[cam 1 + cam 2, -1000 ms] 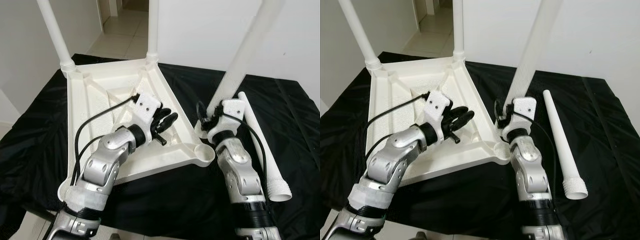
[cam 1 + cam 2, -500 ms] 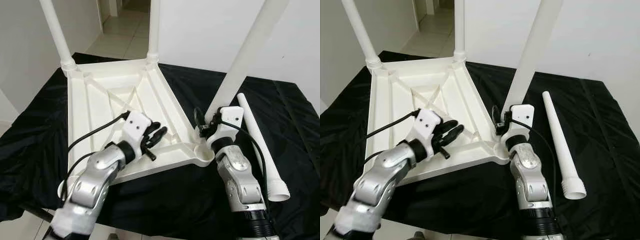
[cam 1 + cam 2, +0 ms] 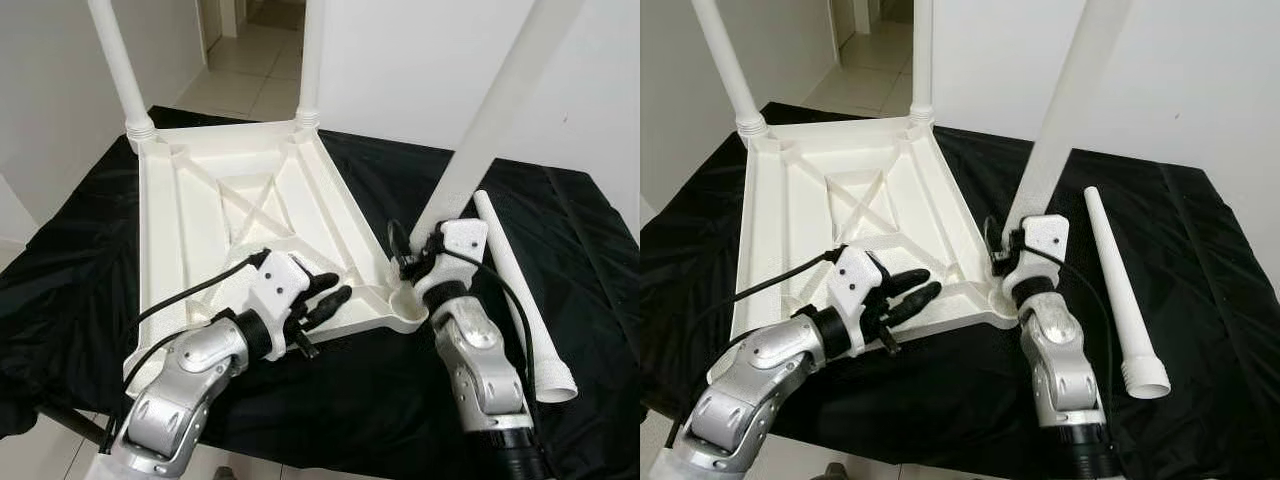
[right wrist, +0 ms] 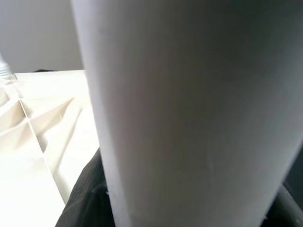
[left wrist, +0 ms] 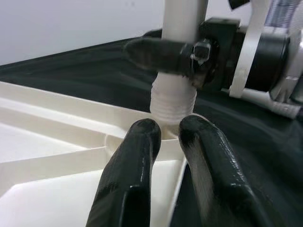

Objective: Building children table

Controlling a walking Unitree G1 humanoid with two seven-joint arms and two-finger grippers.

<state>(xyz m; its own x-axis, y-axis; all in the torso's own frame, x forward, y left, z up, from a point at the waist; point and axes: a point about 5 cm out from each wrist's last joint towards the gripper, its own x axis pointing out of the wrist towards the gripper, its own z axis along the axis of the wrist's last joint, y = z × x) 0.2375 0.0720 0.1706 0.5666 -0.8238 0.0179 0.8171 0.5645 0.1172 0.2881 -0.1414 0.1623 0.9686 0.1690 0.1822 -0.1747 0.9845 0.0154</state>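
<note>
A white table top (image 3: 190, 230) lies upside down on a black cloth. Two white legs (image 3: 118, 60) (image 3: 310, 50) stand in its far corners. My right gripper (image 3: 418, 262) is shut on a third leg (image 3: 490, 120), which leans a little to the right. In the left wrist view one right finger (image 5: 161, 53) wraps across this leg, whose threaded end (image 5: 173, 99) sits at the near right corner socket (image 3: 405, 300). My left gripper (image 3: 325, 300) hovers over the table's near edge. Its fingers (image 5: 137, 156) point at that socket, open by a narrow gap and holding nothing.
A fourth white leg (image 3: 520, 290) lies loose on the cloth (image 3: 590, 260) right of my right arm, wide end toward me. White walls stand behind, and a tiled doorway (image 3: 240, 60) opens at the far left. The cloth drops off at the near edge.
My left gripper has pulled back from the middle of the table top toward its near edge. The right gripper keeps its hold on the leg at the corner.
</note>
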